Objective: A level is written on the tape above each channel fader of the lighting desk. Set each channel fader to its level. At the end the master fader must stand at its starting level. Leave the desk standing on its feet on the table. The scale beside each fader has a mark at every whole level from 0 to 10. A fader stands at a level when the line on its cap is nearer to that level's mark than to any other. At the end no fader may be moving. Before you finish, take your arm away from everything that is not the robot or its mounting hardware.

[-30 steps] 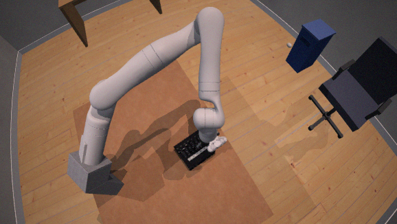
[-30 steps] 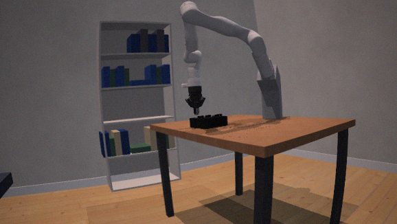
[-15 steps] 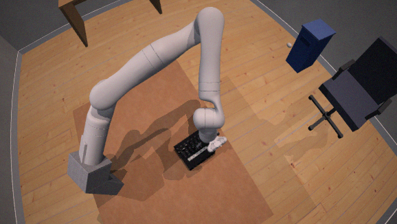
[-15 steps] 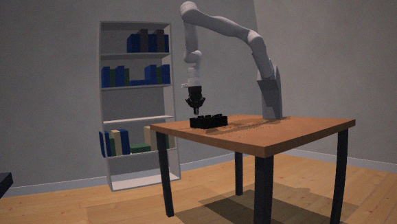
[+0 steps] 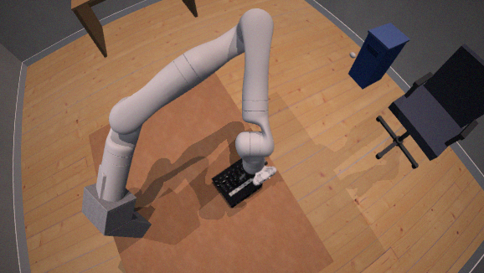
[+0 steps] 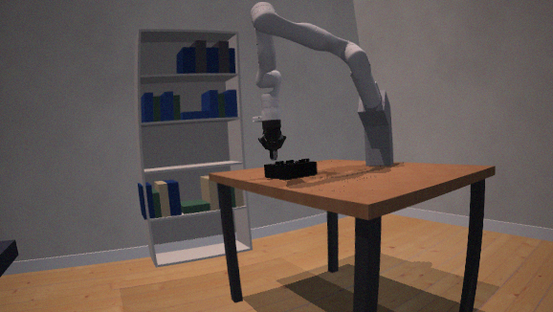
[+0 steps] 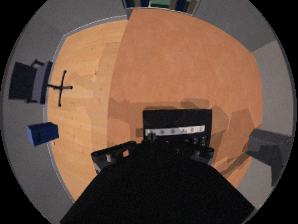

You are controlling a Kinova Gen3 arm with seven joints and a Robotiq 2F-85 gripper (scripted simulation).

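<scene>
The black lighting desk (image 5: 234, 184) (image 6: 290, 168) (image 7: 177, 127) stands on its feet near the table's edge, with a strip of white tape across its top and several fader caps sticking up. My gripper (image 6: 273, 155) is shut and empty, pointing straight down a little above the desk's left end in the exterior view. In the top view the wrist covers the desk's far right part. The wrist view shows the desk just ahead of the dark gripper body; the fader levels and tape figures are too small to read.
The brown table (image 6: 383, 191) (image 5: 188, 167) carries the desk and the arm's grey base (image 5: 110, 211). A bookshelf (image 6: 191, 144) stands behind the table. An office chair (image 5: 435, 113) and a blue bin (image 5: 377, 54) stand on the floor.
</scene>
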